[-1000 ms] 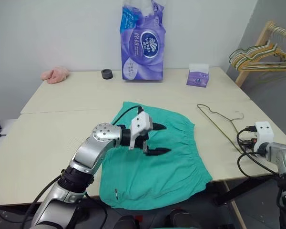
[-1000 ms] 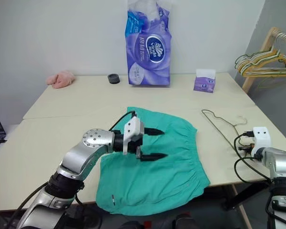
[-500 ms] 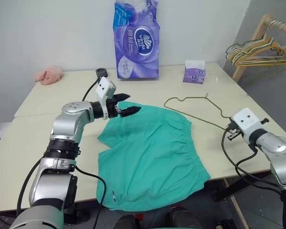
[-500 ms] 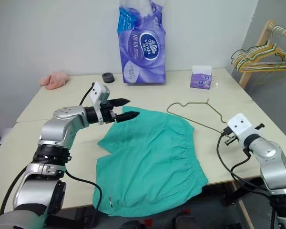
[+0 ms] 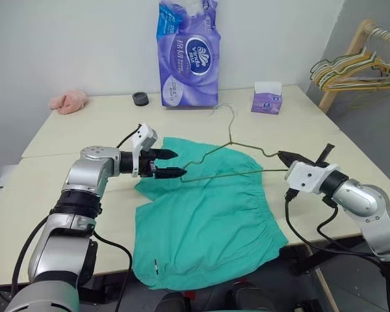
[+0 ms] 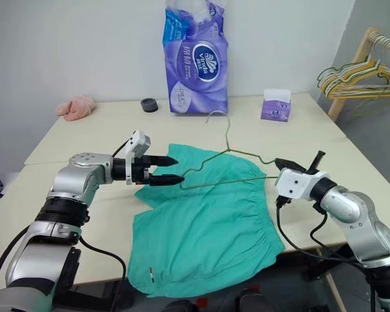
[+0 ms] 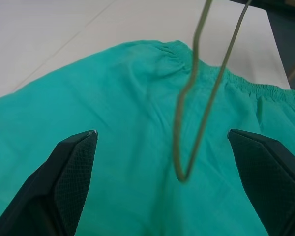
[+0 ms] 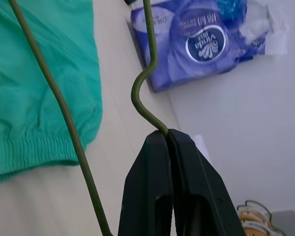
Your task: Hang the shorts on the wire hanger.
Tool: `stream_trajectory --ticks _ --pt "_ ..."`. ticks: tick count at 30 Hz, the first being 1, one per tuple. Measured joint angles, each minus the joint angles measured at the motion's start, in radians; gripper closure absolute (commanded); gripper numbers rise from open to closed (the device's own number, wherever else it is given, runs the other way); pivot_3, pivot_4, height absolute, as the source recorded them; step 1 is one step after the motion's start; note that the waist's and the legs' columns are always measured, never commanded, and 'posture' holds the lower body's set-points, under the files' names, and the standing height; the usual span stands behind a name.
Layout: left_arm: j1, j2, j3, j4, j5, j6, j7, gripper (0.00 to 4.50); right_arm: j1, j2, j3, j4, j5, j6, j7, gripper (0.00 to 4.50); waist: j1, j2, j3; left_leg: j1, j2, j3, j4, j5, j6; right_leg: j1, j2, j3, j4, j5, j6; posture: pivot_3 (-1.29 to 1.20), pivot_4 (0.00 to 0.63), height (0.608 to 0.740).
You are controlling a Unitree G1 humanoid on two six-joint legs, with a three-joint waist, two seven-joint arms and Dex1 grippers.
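One wire hanger (image 5: 231,156) we clamp in our right gripper (image 5: 287,157), lengthwise left-right, hook far, above the shorts (image 5: 208,221); left gripper (image 5: 170,163) gapes.

The shorts (image 5: 211,227) are of matt teal cloth, with a gathered, ribbed waistband. The wire hanger (image 5: 231,153) is thin dull olive metal wire. The left gripper (image 7: 187,162) has black fingers (image 7: 71,162) with a fine cross-hatched texture. The table (image 5: 84,123) is smooth, pale and matt. The tissue pack (image 5: 187,55) has glossy purple plastic wrap.
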Motion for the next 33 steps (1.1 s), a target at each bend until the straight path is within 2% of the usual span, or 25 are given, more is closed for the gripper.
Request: stream_trajectory --ticks 10,15,18,30,33 --pt "0.109 0.041 -0.058 -0.157 -0.009 0.106 -0.141 0.0 -0.039 0.034 0.013 0.001 -0.02 -0.065 0.027 4.48 -0.007 0.0 0.0 0.001 0.0 0.0 0.0 0.0 0.0 0.0 0.0 0.0 0.001 0.0 -0.001 -0.13 0.056 0.74" --pt "0.113 0.042 -0.058 -0.168 -0.006 0.109 -0.142 0.0 -0.05 0.057 0.014 0.001 -0.02 -0.082 0.04 4.48 -0.006 0.0 0.0 0.001 0.0 0.0 0.001 0.0 0.0 0.0 0.0 0.0 0.001 0.0 -0.001 -0.13 0.058 0.74" --pt "0.117 0.038 -0.06 -0.174 -0.006 0.117 -0.143 0.6 -0.056 0.068 0.014 0.001 -0.02 -0.085 0.044 4.5 -0.006 0.0 0.0 0.001 0.0 0.0 0.0 0.0 0.0 0.0 0.0 0.0 0.001 0.0 -0.001 -0.13 0.06 0.74" --pt "0.136 0.037 -0.089 -0.197 -0.007 0.15 -0.152 4.32 -0.056 0.087 0.014 0.001 -0.016 -0.093 0.055 4.5 -0.006 0.0 0.001 0.001 0.0 0.0 0.0 0.0 0.0 0.0 0.0 0.0 0.002 0.0 -0.001 -0.13 0.068 0.74" --pt "0.144 0.037 -0.089 -0.21 -0.009 0.151 -0.161 4.45 -0.056 0.088 0.011 0.001 -0.015 -0.096 0.059 4.5 -0.006 0.0 0.001 0.001 0.0 0.0 0.0 0.0 0.0 0.0 0.0 0.0 0.002 0.0 -0.001 -0.13 0.069 0.74"
